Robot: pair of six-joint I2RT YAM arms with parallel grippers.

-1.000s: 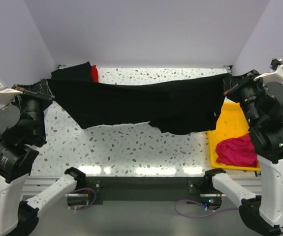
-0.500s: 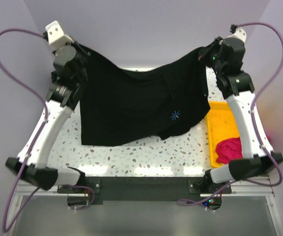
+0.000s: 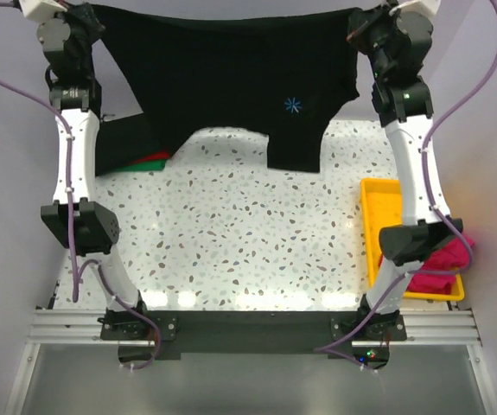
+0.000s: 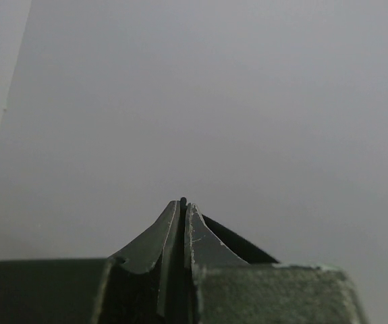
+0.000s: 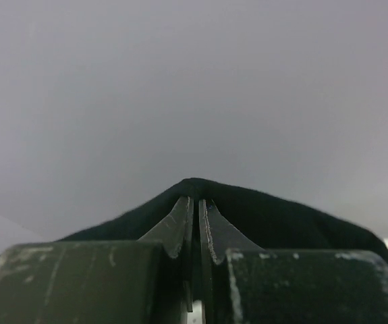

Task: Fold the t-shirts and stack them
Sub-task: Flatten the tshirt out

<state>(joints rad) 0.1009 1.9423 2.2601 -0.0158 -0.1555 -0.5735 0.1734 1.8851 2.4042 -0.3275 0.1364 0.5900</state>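
Note:
A black t-shirt (image 3: pixel 231 78) with a small blue star mark hangs spread in the air between my two raised arms. Its lower hem dangles above the back of the table. My left gripper (image 3: pixel 92 15) is shut on its upper left edge. In the left wrist view a thin fold of black cloth (image 4: pixel 241 246) shows between and beside the fingers of that gripper (image 4: pixel 183 204). My right gripper (image 3: pixel 358 22) is shut on the upper right edge. The right wrist view shows the cloth (image 5: pixel 281 216) draped over this gripper's tips (image 5: pixel 197 200). Red (image 3: pixel 150 162) and green (image 3: pixel 131 167) t-shirts lie at the back left.
A yellow tray (image 3: pixel 378 207) stands along the right edge, with a magenta-pink t-shirt (image 3: pixel 442 259) bunched at its near end. The speckled table (image 3: pixel 231 233) stretches between the arm bases. Purple cables loop out beside both arms.
Both arms have swung back to high above the back edge. They have carried the black t-shirt with them, and it still hangs spread out.

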